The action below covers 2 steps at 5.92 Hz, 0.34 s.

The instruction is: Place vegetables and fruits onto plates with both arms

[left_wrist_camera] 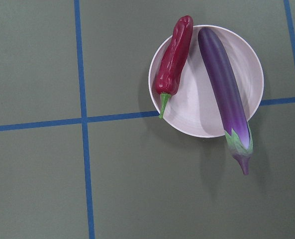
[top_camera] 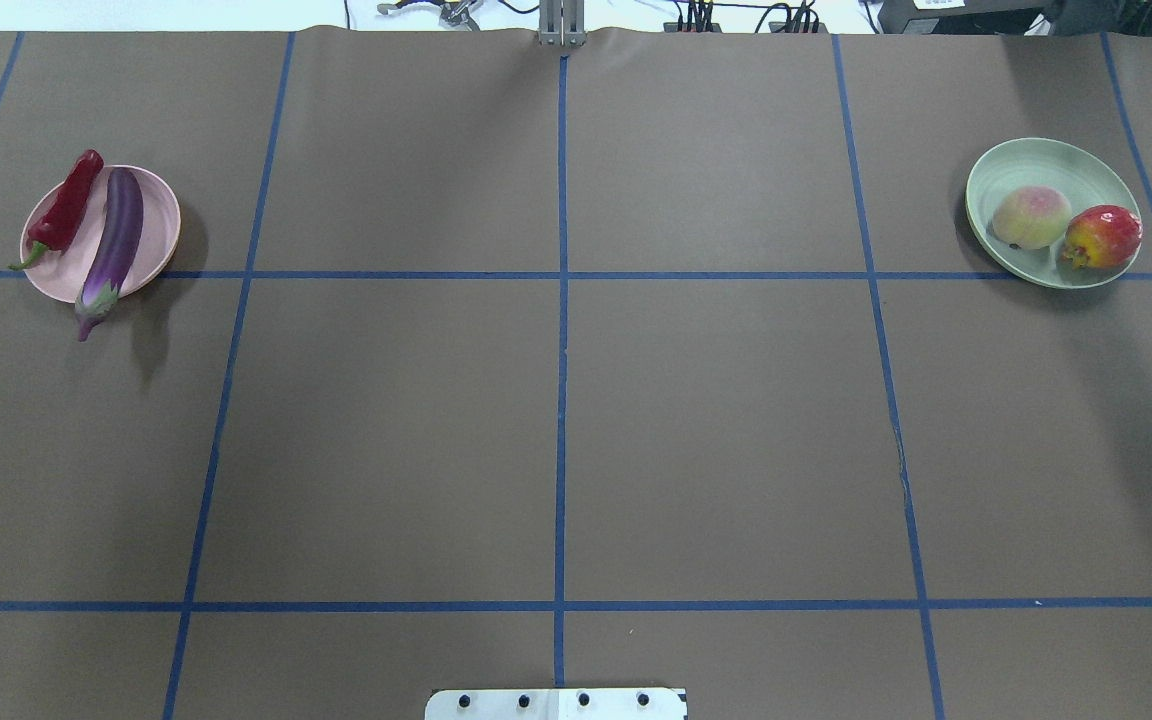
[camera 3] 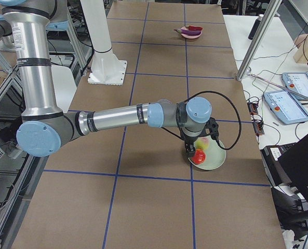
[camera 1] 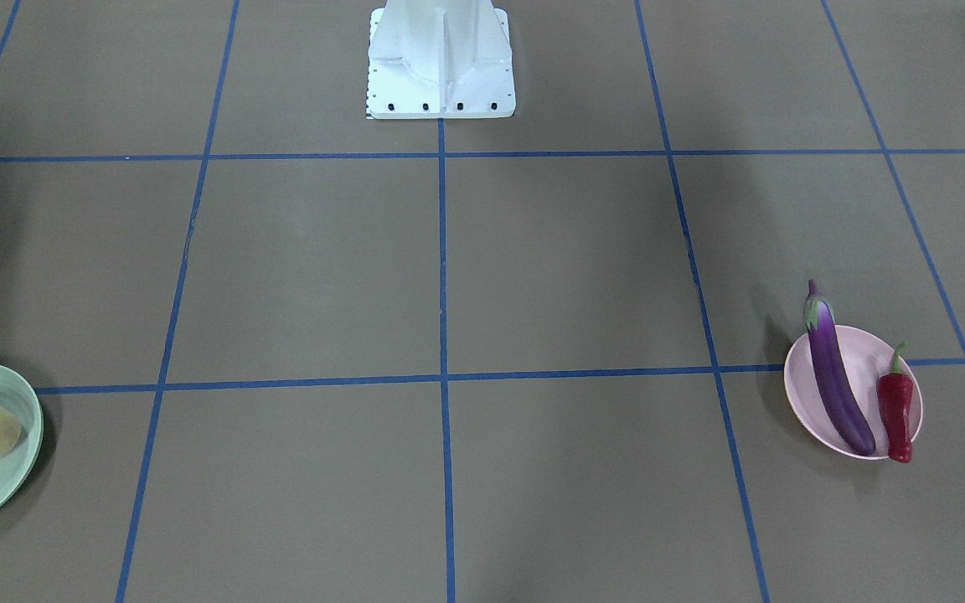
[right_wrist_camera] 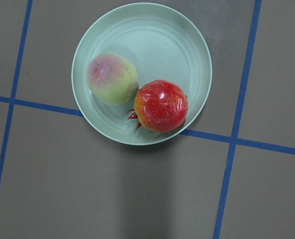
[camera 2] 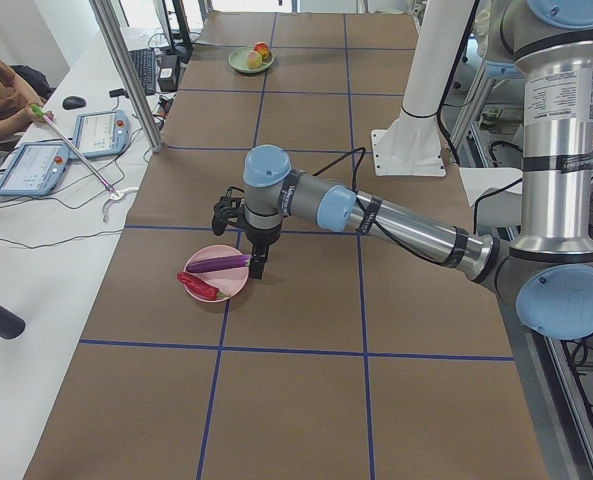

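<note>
The purple eggplant [left_wrist_camera: 224, 84] and the red chili pepper [left_wrist_camera: 173, 57] lie side by side on the pink plate [left_wrist_camera: 197, 109], the eggplant's cap overhanging the rim. The peach [right_wrist_camera: 112, 78] and the red-orange round fruit [right_wrist_camera: 161, 105] sit touching on the mint green plate [right_wrist_camera: 157, 45]. My left gripper [camera 2: 259, 268] hangs well above the table beside the pink plate [camera 2: 238, 283]. My right gripper [camera 3: 191, 152] hangs at the near rim of the green plate [camera 3: 213, 158]. I cannot tell whether either is open or shut. Both wrist views look straight down with no fingers showing.
The brown table carries a blue tape grid. The white base block [top_camera: 556, 704] stands at the robot's edge. The pink plate [top_camera: 158, 215] is far left and the green plate [top_camera: 1046, 165] far right in the overhead view. Side benches hold tablets and cables.
</note>
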Motion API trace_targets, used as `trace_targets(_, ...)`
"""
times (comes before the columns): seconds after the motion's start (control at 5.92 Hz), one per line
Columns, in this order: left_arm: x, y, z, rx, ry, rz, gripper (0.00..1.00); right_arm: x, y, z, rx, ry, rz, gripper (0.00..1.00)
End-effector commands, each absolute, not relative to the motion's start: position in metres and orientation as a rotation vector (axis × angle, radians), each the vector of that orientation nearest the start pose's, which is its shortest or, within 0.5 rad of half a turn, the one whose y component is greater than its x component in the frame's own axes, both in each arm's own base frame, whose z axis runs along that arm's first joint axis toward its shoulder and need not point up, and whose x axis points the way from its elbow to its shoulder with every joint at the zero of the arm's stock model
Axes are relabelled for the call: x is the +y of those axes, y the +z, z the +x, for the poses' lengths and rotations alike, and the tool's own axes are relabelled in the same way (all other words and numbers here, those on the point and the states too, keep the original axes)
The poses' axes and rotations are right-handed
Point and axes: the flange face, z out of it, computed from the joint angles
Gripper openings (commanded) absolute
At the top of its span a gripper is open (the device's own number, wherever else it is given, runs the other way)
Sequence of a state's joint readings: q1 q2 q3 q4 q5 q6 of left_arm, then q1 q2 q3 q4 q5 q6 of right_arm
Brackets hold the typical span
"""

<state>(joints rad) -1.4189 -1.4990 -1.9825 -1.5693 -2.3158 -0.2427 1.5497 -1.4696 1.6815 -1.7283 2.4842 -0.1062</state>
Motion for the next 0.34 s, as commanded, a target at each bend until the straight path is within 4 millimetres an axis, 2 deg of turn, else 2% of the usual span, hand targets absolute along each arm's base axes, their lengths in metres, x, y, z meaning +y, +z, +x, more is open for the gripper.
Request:
trace_targets(0.0, -0.4636, 0.4822, 0.0043, 0.787, 0.043, 0.184, 1.0, -0.5306, 0.5539, 0.0439, -0.91, -0.14, 0.095, 1.0)
trace_targets(0.17, -0.4681, 0.492, 0.006, 0.781, 0.031, 0.168, 1.0, -0.5289, 0.5552, 0.0436, -0.903, -0.141, 0.094, 1.0)
